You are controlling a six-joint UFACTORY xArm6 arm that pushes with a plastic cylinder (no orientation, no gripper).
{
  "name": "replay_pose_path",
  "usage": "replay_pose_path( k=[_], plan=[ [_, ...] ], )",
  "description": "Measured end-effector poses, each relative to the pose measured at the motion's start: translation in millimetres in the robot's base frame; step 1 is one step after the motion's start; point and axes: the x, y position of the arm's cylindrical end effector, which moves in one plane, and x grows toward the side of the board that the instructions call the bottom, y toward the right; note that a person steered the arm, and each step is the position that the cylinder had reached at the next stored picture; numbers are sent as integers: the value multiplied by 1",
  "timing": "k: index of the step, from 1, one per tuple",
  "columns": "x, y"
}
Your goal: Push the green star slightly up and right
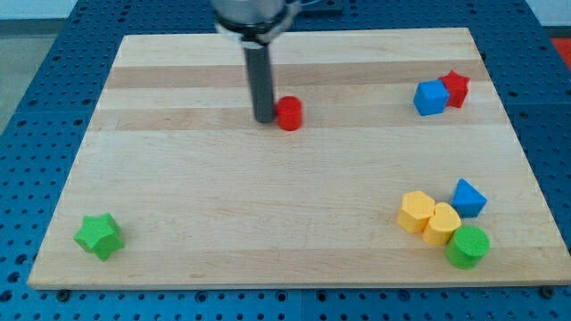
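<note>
My tip [266, 119] sits just left of the red cylinder [289, 113], well apart from the green star [98, 235] at the worktop's [223, 214] bottom left; no gripper here.

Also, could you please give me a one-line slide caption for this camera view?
My tip sits just left of the red cylinder, far from the green star at the board's lower left.

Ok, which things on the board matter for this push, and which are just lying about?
For the job:
- green star, near the view's bottom left corner
- my tip, far up and right of it, right beside the red cylinder's left side

Lying about:
- red cylinder
- blue cube
- red star
- yellow hexagon
- yellow heart
- blue triangle
- green cylinder
</note>
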Motion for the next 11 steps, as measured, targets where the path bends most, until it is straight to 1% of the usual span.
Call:
replay_pose_path(
  k=[2, 3, 4, 6, 7, 9, 10, 11],
  plan=[
    [0, 117],
    [-3, 142],
    [-3, 142],
    [-3, 93],
    [-2, 47],
    [10, -110],
    [35, -187],
    [82, -260]
  ],
)
